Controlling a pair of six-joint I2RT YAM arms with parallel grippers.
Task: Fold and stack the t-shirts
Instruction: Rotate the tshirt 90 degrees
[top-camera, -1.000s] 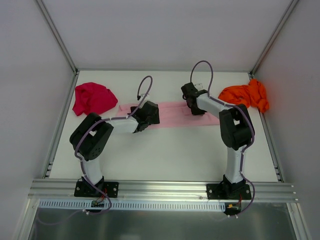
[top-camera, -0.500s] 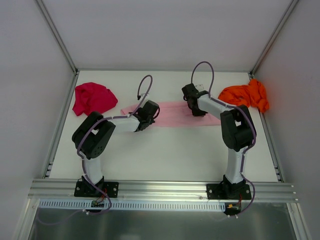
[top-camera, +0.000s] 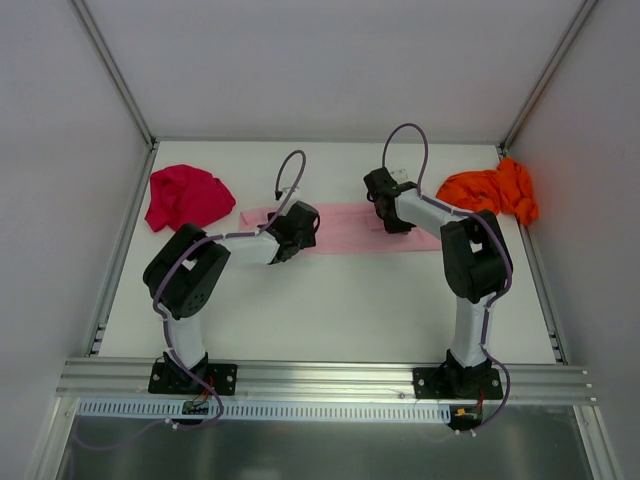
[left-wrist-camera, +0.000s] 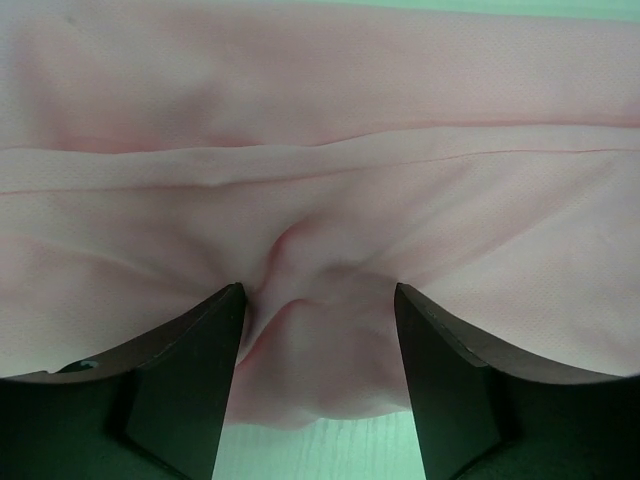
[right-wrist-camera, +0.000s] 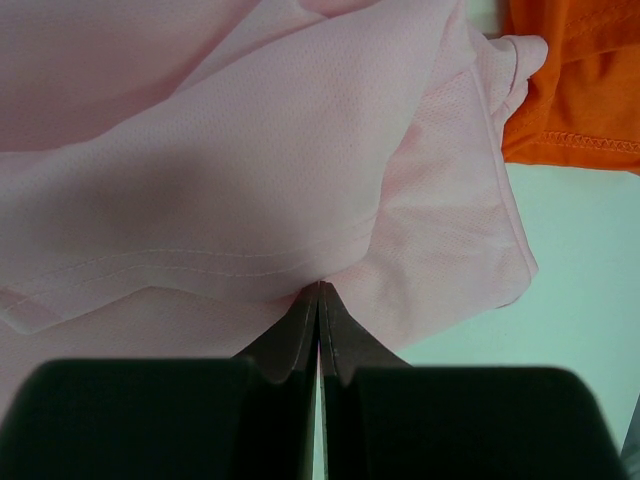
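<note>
Left gripper (top-camera: 302, 221) farther onto pink t-shirt (top-camera: 346, 227)

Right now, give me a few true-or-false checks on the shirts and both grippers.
1. The pink t-shirt lies flat between the magenta t-shirt and the orange t-shirt. True.
2. The orange t-shirt is folded. False: it is crumpled by the right wall.
3. The left gripper is open, pink cloth bunched between its fingers. True.
4. The right gripper holds the orange t-shirt. False: it is shut on the pink t-shirt.
</note>
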